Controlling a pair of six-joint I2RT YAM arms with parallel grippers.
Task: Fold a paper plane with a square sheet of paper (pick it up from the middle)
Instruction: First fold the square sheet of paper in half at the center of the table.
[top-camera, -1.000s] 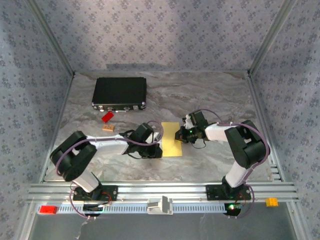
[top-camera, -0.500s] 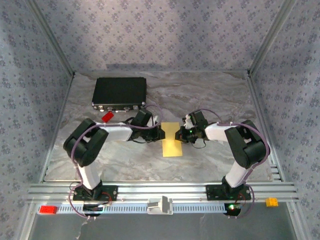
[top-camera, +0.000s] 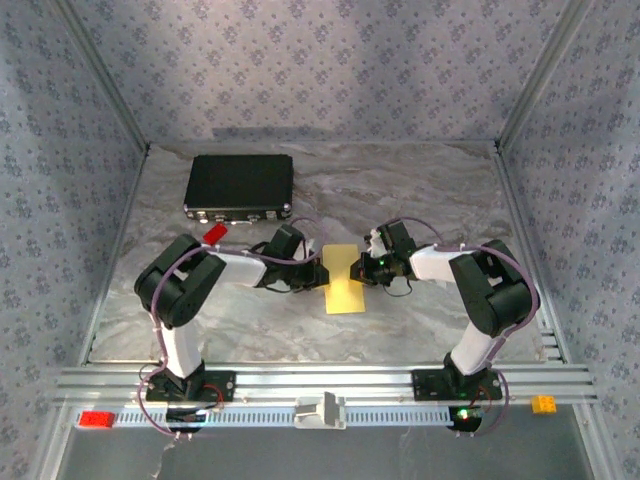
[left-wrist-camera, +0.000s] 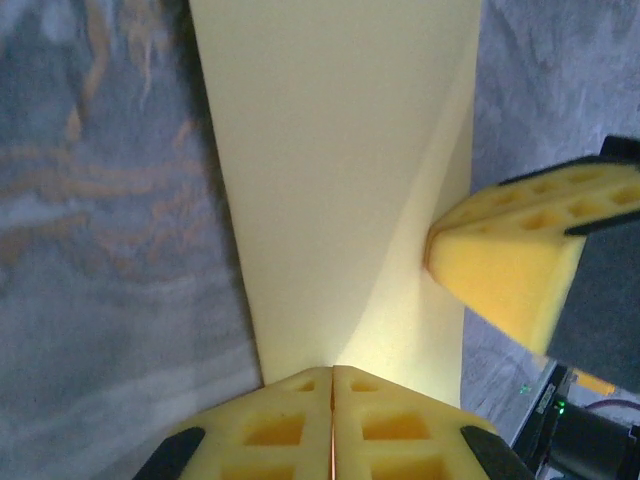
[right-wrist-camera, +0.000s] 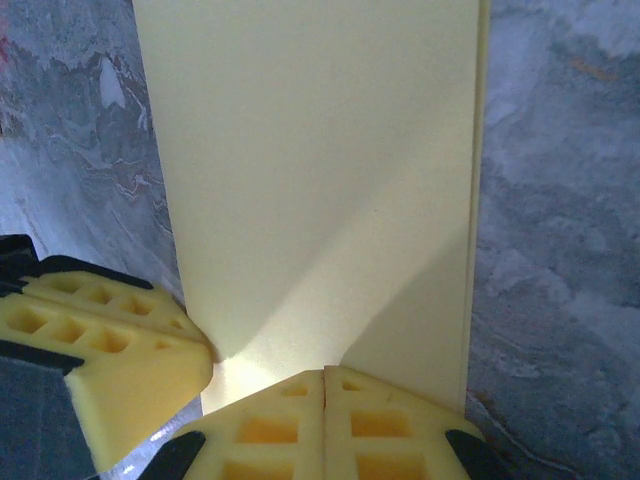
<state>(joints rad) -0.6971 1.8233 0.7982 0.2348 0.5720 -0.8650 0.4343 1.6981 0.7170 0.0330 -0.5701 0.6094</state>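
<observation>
The square sheet of paper (top-camera: 346, 288) lies flat on the marbled table as a pale-yellow rectangle, folded over with a diagonal shadow line across it (left-wrist-camera: 340, 150) (right-wrist-camera: 320, 150). My left gripper (top-camera: 323, 272) (left-wrist-camera: 332, 375) is shut, its tips resting on the paper's left edge. From the other side my right gripper (top-camera: 360, 268) (right-wrist-camera: 325, 378) is shut too, tips down on the right edge. Each wrist view catches the other arm's foam finger: the right one (left-wrist-camera: 500, 265) and the left one (right-wrist-camera: 120, 370) touch the paper. A paper plane is out of view.
A black case (top-camera: 239, 186) lies at the back left, with a small red brick (top-camera: 214, 233) just in front of it. The left arm's elbow (top-camera: 185, 285) rises near that brick. An orange block (top-camera: 543, 403) sits on the front rail.
The left arm has swung up and forward, bringing its shut gripper from the paper's lower left to the left edge opposite the right gripper. The right arm and paper stayed put.
</observation>
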